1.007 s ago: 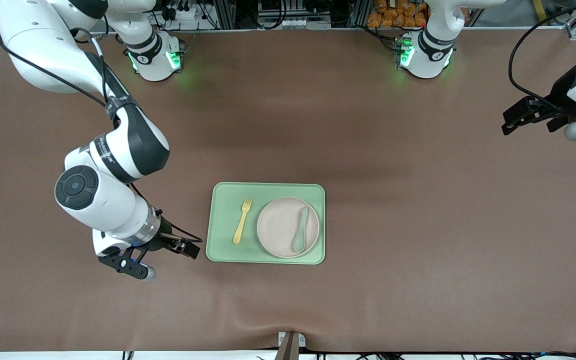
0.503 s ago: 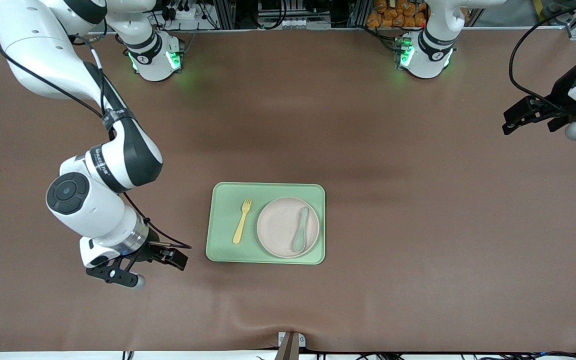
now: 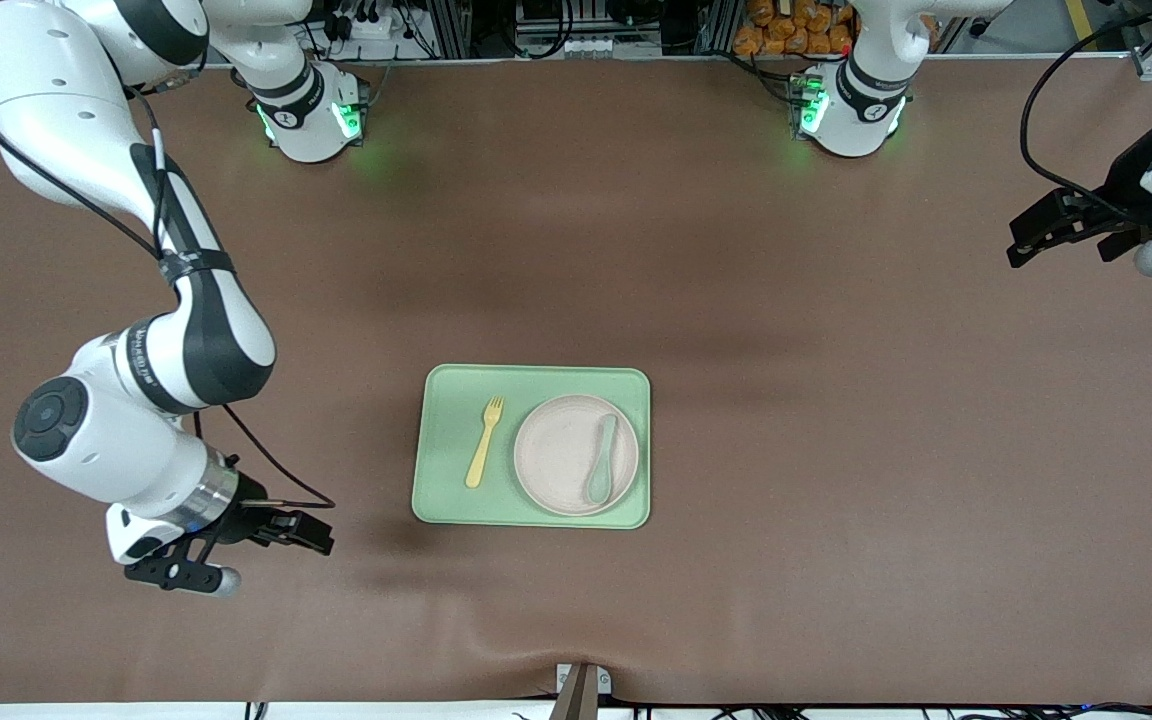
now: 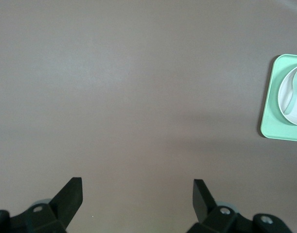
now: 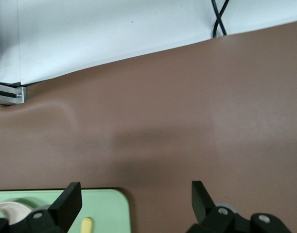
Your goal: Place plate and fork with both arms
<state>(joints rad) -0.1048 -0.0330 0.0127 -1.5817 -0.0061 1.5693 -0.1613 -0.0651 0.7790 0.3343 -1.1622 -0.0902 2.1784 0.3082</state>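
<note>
Both grippers gape empty: right gripper [image 3: 311,532] at the tray's [image 3: 446,495] eight o'clock, left gripper [image 3: 1026,243] at two.

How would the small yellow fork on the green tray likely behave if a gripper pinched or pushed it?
The fork looks like thin plastic, so probably light and fairly stiff. Lying flat on the smooth tray, it would likely slide rather than roll. Its slim handle may slip between fingers.

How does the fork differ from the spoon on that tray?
The fork is pale yellow; the spoon is grey-green. The fork lies straight on the green tray, beside the plate, while the spoon lies on the plate. The fork ends in short tines, the spoon in a rounded bowl. Both are small, lie flat, and point roughly the same way.
</note>
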